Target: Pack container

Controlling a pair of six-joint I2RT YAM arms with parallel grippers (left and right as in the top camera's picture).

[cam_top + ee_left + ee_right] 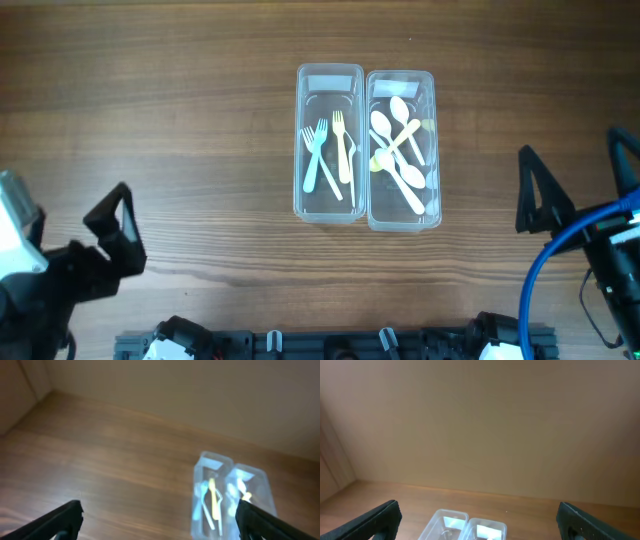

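Two clear plastic containers stand side by side mid-table. The left container (329, 143) holds four forks, two white, one blue and one yellow. The right container (402, 148) holds several white and cream spoons. Both also show in the left wrist view (212, 492) and at the bottom of the right wrist view (462, 527). My left gripper (112, 235) is open and empty at the near left, well away from the containers. My right gripper (575, 195) is open and empty at the near right, also clear of them.
The wooden table (150, 110) runs around the containers on all sides. A blue cable (545, 255) loops by the right arm. A black rail (340, 345) lies along the near edge. A beige wall (480, 420) rises behind the table.
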